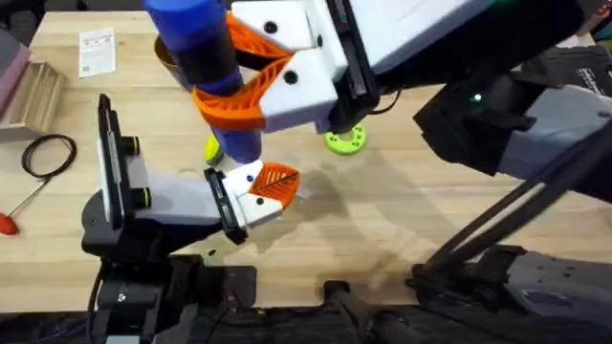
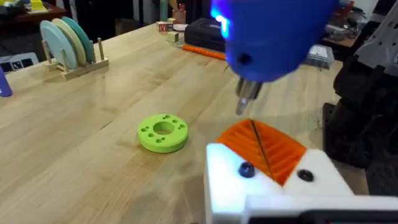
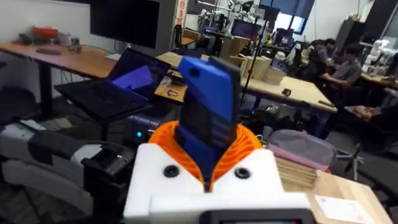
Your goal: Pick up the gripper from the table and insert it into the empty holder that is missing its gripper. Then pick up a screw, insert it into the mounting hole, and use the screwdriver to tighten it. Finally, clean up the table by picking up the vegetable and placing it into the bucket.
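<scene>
My right gripper (image 1: 239,86) is raised close under the overhead camera. It is shut on the blue screwdriver (image 1: 206,43), whose body stands between its orange pads (image 3: 249,146). The screwdriver's metal bit (image 2: 246,99) hangs just above my left gripper (image 2: 255,134), which lies low over the table (image 1: 402,210). The left gripper's white holder (image 2: 230,186) carries the orange gripper tip (image 2: 277,149), and dark screw heads (image 2: 246,169) show on its face. Its two orange pads meet along a thin dark seam. A small yellow-green thing (image 1: 212,148), perhaps the vegetable, peeks from behind the screwdriver.
A green ring with holes (image 1: 345,139) lies just beyond the left gripper. At the far left are a red-handled tool (image 1: 8,222), a black cable loop (image 1: 48,153), a wooden rack (image 1: 33,96) and a paper card (image 1: 97,50). A rack of discs (image 2: 68,40) stands farther off.
</scene>
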### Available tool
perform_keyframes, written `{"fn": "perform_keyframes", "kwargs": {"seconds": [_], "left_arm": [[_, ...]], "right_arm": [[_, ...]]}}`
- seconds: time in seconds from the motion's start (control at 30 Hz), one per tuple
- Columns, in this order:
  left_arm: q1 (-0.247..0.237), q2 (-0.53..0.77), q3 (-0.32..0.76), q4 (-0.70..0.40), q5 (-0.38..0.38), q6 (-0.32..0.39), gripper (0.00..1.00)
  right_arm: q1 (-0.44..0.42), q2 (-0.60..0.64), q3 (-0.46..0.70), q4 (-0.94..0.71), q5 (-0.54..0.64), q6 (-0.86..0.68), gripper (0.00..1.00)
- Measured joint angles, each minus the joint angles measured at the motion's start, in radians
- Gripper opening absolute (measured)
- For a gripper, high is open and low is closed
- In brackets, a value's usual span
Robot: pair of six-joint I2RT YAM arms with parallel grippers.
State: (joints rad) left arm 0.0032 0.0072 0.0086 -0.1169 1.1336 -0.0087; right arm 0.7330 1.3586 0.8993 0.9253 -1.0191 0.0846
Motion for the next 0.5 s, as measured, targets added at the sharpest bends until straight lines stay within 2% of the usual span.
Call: {"fn": "perform_keyframes", "kwargs": {"seconds": [0.5], "left_arm": [[0.000,0.000,0.000,0.000,0.000,0.000,0.004]], "right_arm": [[0.000,0.000,0.000,-0.101,-0.030,-0.060,0.024]]}}
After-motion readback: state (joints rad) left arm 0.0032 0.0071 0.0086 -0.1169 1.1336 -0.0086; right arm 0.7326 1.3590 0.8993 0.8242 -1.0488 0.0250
